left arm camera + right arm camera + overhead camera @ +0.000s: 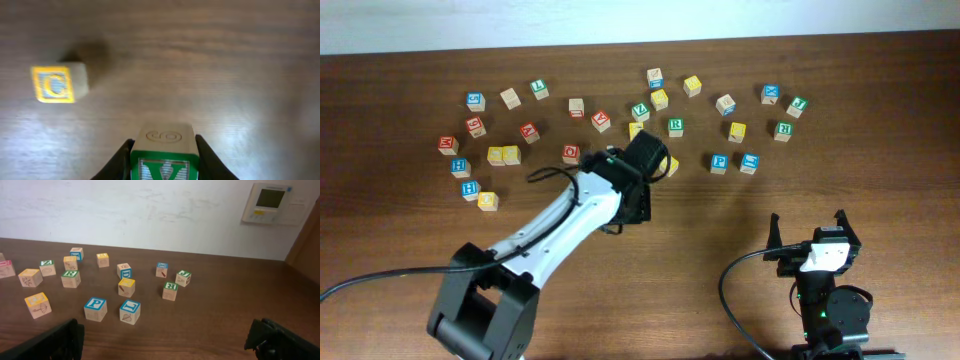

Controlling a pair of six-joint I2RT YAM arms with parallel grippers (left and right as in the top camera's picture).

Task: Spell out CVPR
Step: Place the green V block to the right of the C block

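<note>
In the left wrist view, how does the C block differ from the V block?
The C block has a yellow border; the V block has a green one. The C block sits free on the table, while the V block is clamped in the jaws of the left gripper. Both are pale wooden letter cubes.

top-down overhead, low wrist views, shared blocks (719, 162)

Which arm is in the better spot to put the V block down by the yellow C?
The left. The left hand grips the V block, and the C block lies close by on the table. The right hand is open and empty, far off near the front edge.
</note>
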